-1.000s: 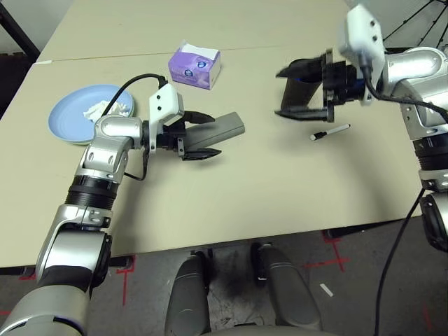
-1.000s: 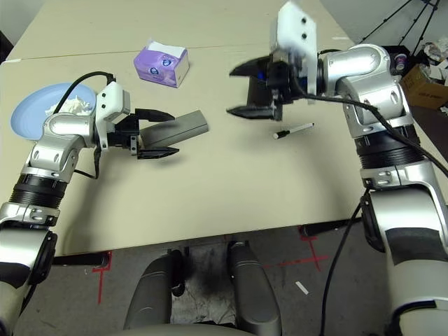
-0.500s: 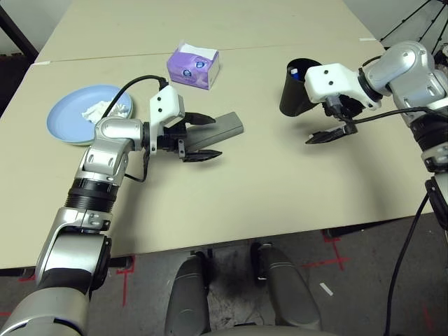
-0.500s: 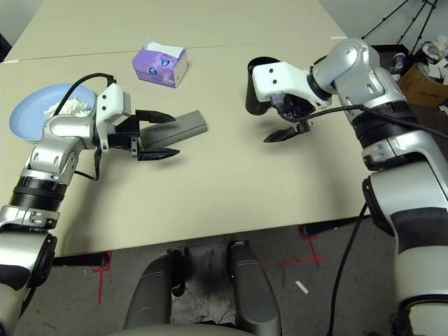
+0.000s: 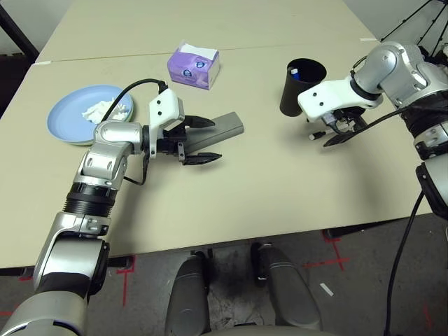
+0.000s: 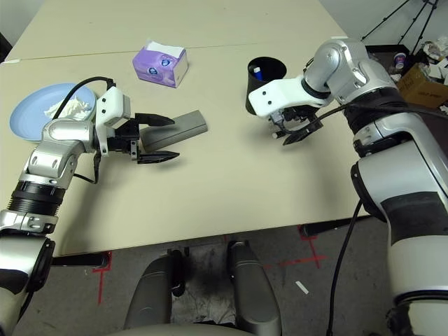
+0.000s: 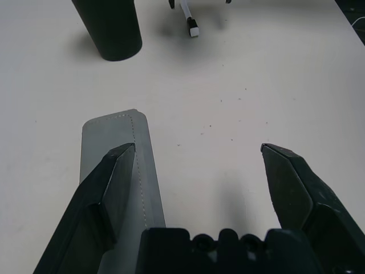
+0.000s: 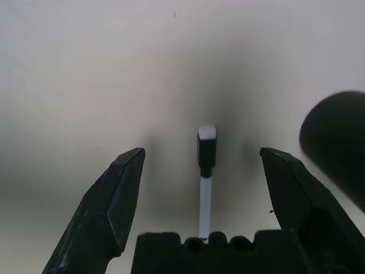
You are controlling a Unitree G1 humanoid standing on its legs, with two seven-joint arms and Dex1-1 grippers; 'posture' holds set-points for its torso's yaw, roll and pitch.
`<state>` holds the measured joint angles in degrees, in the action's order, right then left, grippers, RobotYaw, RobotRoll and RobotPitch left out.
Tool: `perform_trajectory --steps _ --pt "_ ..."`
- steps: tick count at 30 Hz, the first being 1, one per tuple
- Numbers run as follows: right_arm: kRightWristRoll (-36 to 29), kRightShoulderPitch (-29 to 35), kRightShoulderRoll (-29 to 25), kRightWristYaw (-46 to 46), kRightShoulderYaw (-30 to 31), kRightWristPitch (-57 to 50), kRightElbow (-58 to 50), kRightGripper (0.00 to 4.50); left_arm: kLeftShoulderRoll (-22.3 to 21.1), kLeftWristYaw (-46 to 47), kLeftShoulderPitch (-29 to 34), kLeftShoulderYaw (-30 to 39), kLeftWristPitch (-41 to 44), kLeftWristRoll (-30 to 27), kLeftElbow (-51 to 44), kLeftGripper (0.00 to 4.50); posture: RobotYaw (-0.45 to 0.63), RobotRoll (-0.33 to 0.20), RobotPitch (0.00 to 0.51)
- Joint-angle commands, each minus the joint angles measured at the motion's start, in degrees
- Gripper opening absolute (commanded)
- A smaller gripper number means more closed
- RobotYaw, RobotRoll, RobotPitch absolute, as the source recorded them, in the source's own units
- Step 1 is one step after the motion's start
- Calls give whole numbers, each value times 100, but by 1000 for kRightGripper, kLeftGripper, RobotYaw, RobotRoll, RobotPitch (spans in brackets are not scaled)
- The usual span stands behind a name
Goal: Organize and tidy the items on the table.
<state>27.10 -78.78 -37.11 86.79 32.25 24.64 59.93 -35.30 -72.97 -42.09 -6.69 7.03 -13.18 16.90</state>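
Right hand (image 8: 201, 171) swung from level, high beside the cup (image 5: 303, 85), to pointing steeply down over the pen (image 8: 205, 165) at right of centre in the head views; fingers spread wide, empty, pen lying between them on the worktop (image 5: 280, 182), not yet touched. Judged a pre-grasp: pen lined up for pickup, likely bound for the cup, where a blue-capped item already stands. Pen now mostly covered by the white wrist block in the head views, a short end showing just below the cup. Left hand (image 5: 199, 140) unchanged at centre left, pointing toward frame right, fingers wide and empty, one over the near end of the grey case (image 5: 220, 128), the other over bare worktop; contact with the case cannot be told. Blue plate (image 5: 66, 126) at far left with the crumpled tissue (image 5: 105, 109) in it, seemingly already tidied. Purple tissue box (image 5: 194, 66) at upper centre, well apart from both hands. Worktop beige, matte, plain, with a seam to a second table across the top of the frame. Grey floor below with red tape crosses; dark tripod legs in the upper right corner.
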Motion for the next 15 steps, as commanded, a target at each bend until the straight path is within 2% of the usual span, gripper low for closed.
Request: perform_trajectory --steps 1,15 --pt "155 -100 17 -42 56 153 144 4465 -60 -20 80 17 44 -14 -83 4500 -56 0 213" --pt "419 -66 124 77 88 132 293 4465 -45 -22 53 16 32 -18 -72 4500 -56 0 216"
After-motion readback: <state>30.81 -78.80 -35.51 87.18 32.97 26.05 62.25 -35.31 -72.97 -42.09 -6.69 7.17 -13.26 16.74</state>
